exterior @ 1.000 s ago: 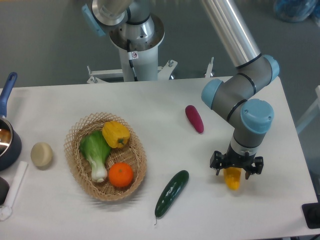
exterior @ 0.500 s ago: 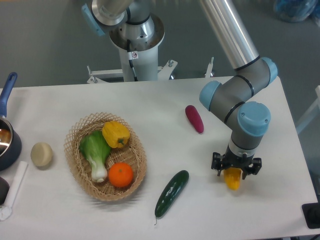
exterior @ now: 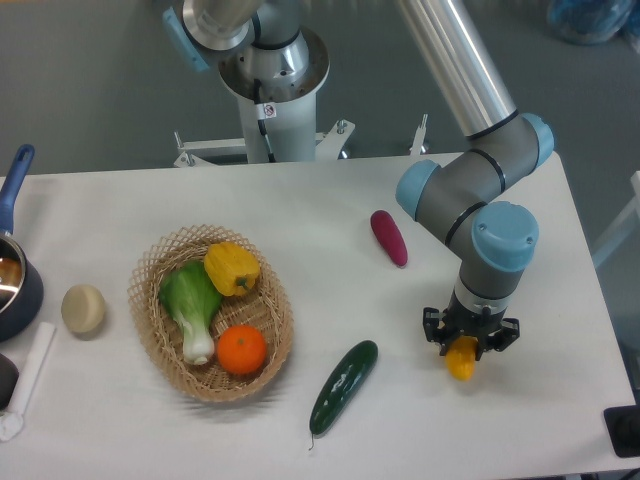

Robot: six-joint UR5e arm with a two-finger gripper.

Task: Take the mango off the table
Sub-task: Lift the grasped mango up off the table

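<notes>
We see the pincer (exterior: 466, 345) closed around the mango (exterior: 461, 360) above the white worktop (exterior: 300, 210), right of a cucumber (exterior: 343, 385).

- The mango (exterior: 461, 361) shows only its lower end; the gripper (exterior: 469, 340) covers the rest.
- The blue pot (exterior: 14, 268) is cut by the left edge.
- A black object (exterior: 625, 430) is cut off at the right edge.

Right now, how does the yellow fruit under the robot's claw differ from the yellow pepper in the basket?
The mango is smooth and mostly hidden under the gripper; the bell pepper is lumpy and in full view. The mango is out by the table's right side, apart from other produce; the pepper sits in the wicker basket against the leafy green vegetable. Both are yellow.
</notes>
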